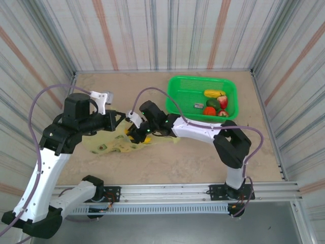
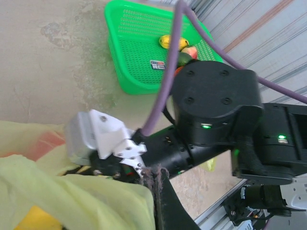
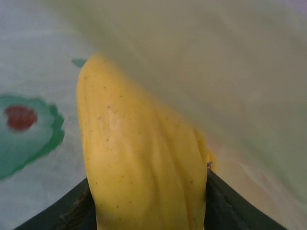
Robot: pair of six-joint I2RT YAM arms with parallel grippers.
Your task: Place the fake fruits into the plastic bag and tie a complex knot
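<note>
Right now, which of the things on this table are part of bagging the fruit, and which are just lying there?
Part of the job: bag; banana at the bag; fruits waiting in the basket.
Just lying there: basket itself; sticker on its floor.

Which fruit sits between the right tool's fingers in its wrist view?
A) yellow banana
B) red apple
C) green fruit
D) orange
A: a yellow banana lies between the dark fingers of the right tool, with plastic bag film draped above it.
</note>
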